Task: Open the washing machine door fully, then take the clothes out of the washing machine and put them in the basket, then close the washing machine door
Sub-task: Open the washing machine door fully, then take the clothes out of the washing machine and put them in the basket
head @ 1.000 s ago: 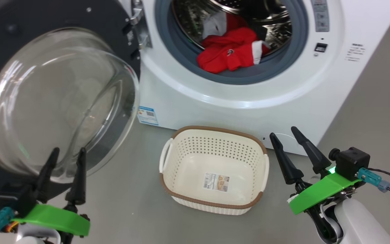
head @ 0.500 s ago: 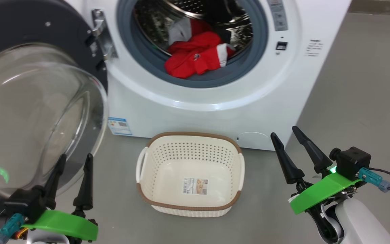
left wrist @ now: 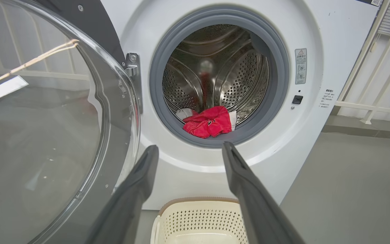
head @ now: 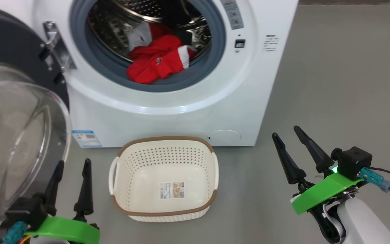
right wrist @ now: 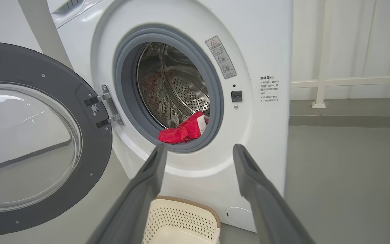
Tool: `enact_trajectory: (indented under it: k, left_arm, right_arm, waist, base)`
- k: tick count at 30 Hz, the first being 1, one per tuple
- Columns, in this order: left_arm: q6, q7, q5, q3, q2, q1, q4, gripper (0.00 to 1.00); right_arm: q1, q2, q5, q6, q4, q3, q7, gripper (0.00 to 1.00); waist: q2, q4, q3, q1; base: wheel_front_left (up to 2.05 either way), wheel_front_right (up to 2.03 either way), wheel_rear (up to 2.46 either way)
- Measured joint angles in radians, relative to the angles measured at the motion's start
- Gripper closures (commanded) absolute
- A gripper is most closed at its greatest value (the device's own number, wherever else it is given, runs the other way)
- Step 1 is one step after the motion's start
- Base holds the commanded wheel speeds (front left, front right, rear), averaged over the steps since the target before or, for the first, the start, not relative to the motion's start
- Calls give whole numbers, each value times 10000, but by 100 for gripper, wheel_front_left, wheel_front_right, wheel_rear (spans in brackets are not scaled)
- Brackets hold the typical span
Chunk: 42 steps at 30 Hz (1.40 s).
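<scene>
You have the washing machine door [head: 8, 44] open at frame left; red clothes [head: 154, 62] wait inside, basket [head: 163, 139] empty, both jaws wide.

both arms low, l gripper [head: 73, 163] & r gripper [head: 286, 130] fingers spread, holding nothing, pointing fwd.

Bright, even indoor light is washing every view, leaving only faint shadows on the floor [head: 333, 67]. The washing machine door [head: 19, 135] is catching pale reflections and a green glint — wrist views are bowing at the edges.
</scene>
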Motion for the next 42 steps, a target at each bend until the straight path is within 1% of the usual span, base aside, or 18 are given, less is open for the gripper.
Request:
enact_trajectory:
  k: [3, 6, 12, 17, 28, 42]
  left_arm:
    - [-21, 0, 186, 75, -56, 113, -69, 0]
    - [-159, -2, 397, 286, -71, 255, -107, 0]
    - [-196, -31, 708, 725, -253, 559, -105, 0]
    - [-426, -31, 884, 909, -451, 699, -77, 0]
    - [-711, -40, 1308, 1373, -742, 701, -61, 0]
    - [-980, -40, 1645, 1745, -920, 735, -4, 0]
  right_arm:
    - [0, -38, 0, 0, -8, -2, 0, 0]
    - [0, -82, 2, 0, -8, 6, 0, 0]
    - [1, -148, 4, 0, -12, 10, 0, 0]
    - [5, -190, 4, 0, -29, -17, 0, 0]
    - [6, -257, -10, 0, -121, -174, 0, 0]
    - [7, -226, -40, 0, -157, -288, 0, 0]
  waist:
    - [0, -243, -23, 0]
    - [0, -463, -57, 0]
    - [0, -856, -160, 0]
    - [0, -1065, -212, 0]
    - [0, -1144, -132, 0]
    - [0, -1100, -72, 0]
  base:
    - [0, 0, 0]
    - [0, 0, 0]
    - [0, 0, 0]
    - [0, 0, 0]
    - [0, 0, 0]
    - [0, 0, 0]
